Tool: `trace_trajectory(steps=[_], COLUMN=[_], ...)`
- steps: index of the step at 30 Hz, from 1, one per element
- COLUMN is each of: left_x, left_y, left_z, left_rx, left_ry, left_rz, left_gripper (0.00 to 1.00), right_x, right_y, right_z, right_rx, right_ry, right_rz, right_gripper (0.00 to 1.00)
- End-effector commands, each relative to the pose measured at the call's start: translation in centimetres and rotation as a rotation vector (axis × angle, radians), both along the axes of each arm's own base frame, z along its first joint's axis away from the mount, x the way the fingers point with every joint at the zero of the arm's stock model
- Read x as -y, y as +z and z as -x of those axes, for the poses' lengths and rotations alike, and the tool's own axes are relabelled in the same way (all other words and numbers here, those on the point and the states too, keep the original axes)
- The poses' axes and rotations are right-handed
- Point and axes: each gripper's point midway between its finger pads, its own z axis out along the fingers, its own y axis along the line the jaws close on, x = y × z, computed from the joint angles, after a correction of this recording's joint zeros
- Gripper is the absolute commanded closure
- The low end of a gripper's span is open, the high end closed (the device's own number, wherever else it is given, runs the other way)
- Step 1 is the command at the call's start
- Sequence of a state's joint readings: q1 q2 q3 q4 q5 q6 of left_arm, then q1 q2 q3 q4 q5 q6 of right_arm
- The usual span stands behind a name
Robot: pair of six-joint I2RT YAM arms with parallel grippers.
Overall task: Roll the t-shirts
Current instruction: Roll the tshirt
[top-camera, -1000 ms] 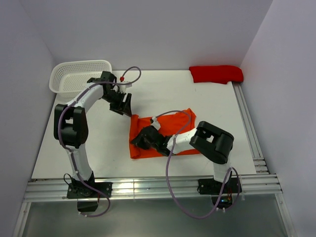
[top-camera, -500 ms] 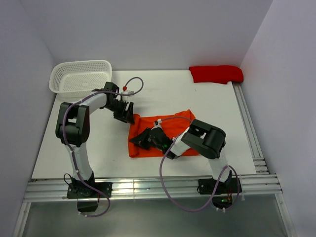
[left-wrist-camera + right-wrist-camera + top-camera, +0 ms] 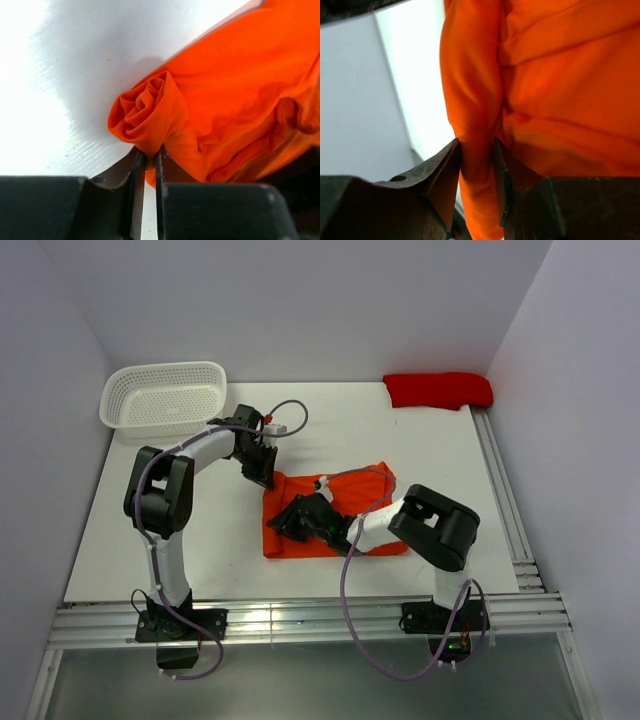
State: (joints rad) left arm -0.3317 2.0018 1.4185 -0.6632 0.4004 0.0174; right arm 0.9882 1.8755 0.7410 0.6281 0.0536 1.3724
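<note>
The orange t-shirt (image 3: pixel 360 490) lies crumpled mid-table, its left edge rolled into a thick tube. My left gripper (image 3: pixel 264 476) is at the shirt's far left corner. In the left wrist view the left gripper (image 3: pixel 149 152) is shut on a thin fold just under the spiral end of the roll (image 3: pixel 145 107). My right gripper (image 3: pixel 286 523) sits lower on the same left edge. In the right wrist view the right gripper (image 3: pixel 477 146) has the rolled edge (image 3: pixel 472 85) pinched between both fingers. The red t-shirt (image 3: pixel 438 389) lies bunched at the back right corner, away from both arms.
A white mesh basket (image 3: pixel 165 395) stands at the back left, just behind my left arm. Metal rails (image 3: pixel 505 500) run along the table's right side and front edge. Grey walls enclose the white table (image 3: pixel 400 440) on three sides.
My left gripper moved right and nearer, onto the shirt's far left corner, and closed on the cloth. My right gripper stayed on the left edge with its jaws spread a little wider around the roll.
</note>
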Motion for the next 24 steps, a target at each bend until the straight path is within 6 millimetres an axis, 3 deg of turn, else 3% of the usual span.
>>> trace_trajectory(steps=[1, 9, 13, 18, 21, 24], left_x=[-0.9, -1.9, -1.8, -1.7, -1.6, -1.6], left_y=[0.2, -0.3, -0.3, -0.3, -0.2, -0.1], left_z=[-2.2, -2.1, -2.3, -2.2, -2.1, -2.2], left_rx=[0.074, 0.063, 0.068, 0.074, 0.078, 0.081], left_ry=[0.039, 0.027, 0.022, 0.009, 0.007, 0.008], left_rz=[-0.1, -0.188, -0.211, -0.241, -0.253, -0.268], left_gripper=[0.88, 0.91, 0.9, 0.89, 0.88, 0.88], right_x=[0.6, 0.2, 0.4, 0.5, 0.6, 0.6], right_y=[0.6, 0.7, -0.9, -1.6, -0.6, 2.1], right_z=[0.9, 3.7, 5.3, 6.6, 6.5, 5.9], right_rx=[0.049, 0.065, 0.028, 0.019, 0.046, 0.096], right_ry=[0.031, 0.05, 0.053, 0.072, 0.072, 0.066], right_rz=[0.162, 0.307, 0.351, 0.388, 0.412, 0.425], right_gripper=[0.61, 0.63, 0.79, 0.81, 0.77, 0.7])
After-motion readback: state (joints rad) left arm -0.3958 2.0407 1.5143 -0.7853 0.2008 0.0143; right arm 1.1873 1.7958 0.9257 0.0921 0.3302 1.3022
